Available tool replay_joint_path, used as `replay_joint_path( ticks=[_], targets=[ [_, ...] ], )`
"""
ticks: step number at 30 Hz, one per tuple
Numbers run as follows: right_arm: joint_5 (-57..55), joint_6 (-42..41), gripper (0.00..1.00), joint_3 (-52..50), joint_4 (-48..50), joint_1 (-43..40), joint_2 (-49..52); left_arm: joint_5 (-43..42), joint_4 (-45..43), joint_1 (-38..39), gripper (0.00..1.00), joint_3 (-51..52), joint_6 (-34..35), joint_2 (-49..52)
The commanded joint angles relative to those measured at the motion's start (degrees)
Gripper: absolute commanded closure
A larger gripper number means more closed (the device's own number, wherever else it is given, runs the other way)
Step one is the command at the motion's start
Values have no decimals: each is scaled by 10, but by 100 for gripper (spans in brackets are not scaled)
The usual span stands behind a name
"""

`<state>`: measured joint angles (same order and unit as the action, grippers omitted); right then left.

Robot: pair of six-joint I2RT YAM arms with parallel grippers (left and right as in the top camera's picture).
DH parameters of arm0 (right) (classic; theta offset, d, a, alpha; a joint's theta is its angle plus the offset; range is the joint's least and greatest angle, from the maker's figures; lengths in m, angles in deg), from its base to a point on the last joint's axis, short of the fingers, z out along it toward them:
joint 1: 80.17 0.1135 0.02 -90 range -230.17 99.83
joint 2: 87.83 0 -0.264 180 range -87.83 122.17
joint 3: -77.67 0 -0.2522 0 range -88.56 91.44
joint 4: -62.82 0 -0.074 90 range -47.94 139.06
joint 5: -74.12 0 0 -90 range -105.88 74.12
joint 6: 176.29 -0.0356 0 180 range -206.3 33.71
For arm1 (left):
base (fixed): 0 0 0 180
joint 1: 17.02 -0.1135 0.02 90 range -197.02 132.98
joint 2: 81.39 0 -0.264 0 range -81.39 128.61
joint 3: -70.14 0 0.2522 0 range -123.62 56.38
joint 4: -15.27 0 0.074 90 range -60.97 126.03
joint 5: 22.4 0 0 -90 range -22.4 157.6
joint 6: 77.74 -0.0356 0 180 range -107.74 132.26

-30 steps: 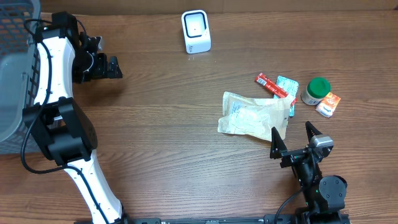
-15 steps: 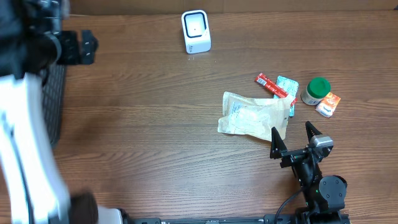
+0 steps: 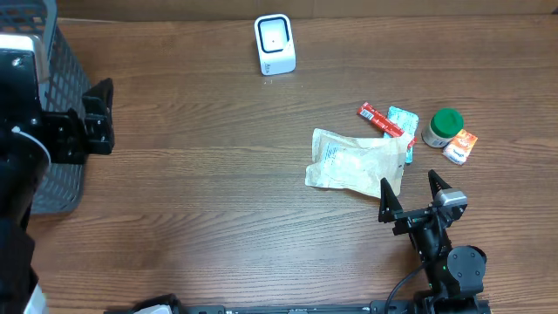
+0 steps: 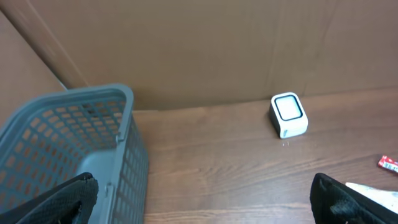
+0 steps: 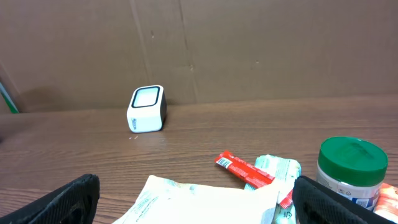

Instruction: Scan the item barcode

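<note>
Scanner (image 3: 275, 44) stands upright, well apart from the beige pouch (image 3: 356, 162).

Scanner (image 3: 275, 44) behind pouch (image 3: 356, 161); basket (image 3: 70, 61) at left

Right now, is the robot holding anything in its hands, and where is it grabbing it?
Nothing is held. The left hand is open beside the basket; the right hand is open by the white pouch, not gripping it.
</note>
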<state>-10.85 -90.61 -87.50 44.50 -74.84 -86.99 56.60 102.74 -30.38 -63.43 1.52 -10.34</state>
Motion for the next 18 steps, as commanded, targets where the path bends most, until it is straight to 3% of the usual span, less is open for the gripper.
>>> replay_joint_path(
  ticks=[1, 6, 18],
  targets=[
    [-7, -4, 0, -6, 2, -3, -7, -6, 0, 3, 0, 22, -9, 2],
    [-7, -4, 0, -6, 2, -3, -7, -6, 0, 3, 0, 99, -9, -20],
    [-7, -4, 0, -6, 2, -3, -7, -6, -23, 3, 0, 395, -9, -117]
  ],
)
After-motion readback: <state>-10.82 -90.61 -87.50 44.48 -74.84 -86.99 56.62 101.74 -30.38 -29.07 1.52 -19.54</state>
